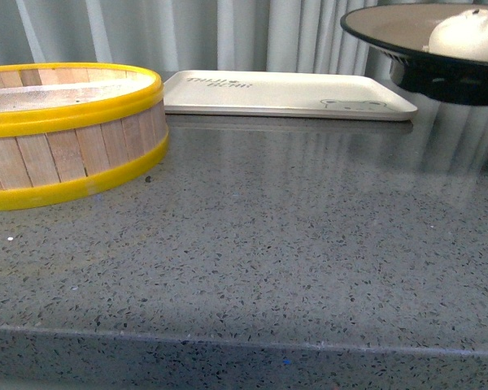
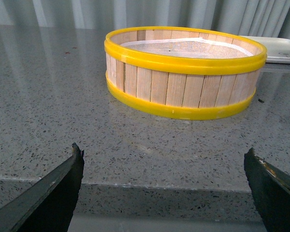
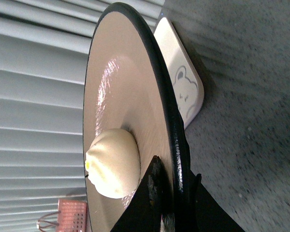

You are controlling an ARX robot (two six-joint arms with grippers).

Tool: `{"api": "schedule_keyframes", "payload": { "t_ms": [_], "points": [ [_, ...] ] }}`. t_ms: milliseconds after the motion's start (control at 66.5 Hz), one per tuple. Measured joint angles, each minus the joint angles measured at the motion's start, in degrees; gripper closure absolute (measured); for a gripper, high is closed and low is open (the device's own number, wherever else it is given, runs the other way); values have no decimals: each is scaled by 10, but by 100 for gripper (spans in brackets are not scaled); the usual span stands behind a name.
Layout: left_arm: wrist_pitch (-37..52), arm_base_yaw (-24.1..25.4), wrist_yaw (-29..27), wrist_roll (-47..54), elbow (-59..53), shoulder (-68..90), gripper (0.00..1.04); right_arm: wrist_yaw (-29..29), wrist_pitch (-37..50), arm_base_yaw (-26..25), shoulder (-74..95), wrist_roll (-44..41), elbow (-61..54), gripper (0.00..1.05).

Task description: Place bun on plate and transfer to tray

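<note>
At the right end of the front view, the plate (image 1: 386,23) is hanging clear of the table (image 1: 268,260), and the bun (image 1: 468,36) is sitting on its brown inside. The right gripper (image 3: 176,193) is pinching the plate by its glossy black rim alone: one of the fingers (image 3: 152,193) is pressing on the inside, right beside the bun, and the other is lying under the rim. The tray (image 1: 285,93) is lying at the back of the table with its bear-marked corner nearest the plate. Whether the plate is already over that corner I cannot tell.

The left gripper (image 2: 163,154) is idling near the table's front edge with its fingers spread wide and holding nothing, facing the yellow-rimmed steamer basket (image 1: 65,154).

The transfer looks to be under way, and the hold is the weak point. A wide plate gripped at one edge is likely wanting to sag on its far side, and a smooth rim could be slipping in the pinch. Any tilt could be sending the round bun rolling toward the rim and off. In coming down, the black foot could be catching the tray's raised lip — or landing half off the corner and tipping.
</note>
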Motion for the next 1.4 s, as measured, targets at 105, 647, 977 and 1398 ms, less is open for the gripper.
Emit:
{"api": "schedule_keyframes", "payload": {
  "t_ms": [105, 647, 977, 1398],
  "points": [
    [0, 0, 0, 0, 0, 0, 7, 10, -11, 14, 59, 12, 77, 101],
    [0, 0, 0, 0, 0, 0, 7, 50, -121, 82, 279, 35, 350, 101],
    [0, 0, 0, 0, 0, 0, 7, 38, -153, 65, 356, 44, 450, 101],
    [0, 0, 0, 0, 0, 0, 7, 26, -206, 84, 431, 24, 549, 101]
  ]
}}
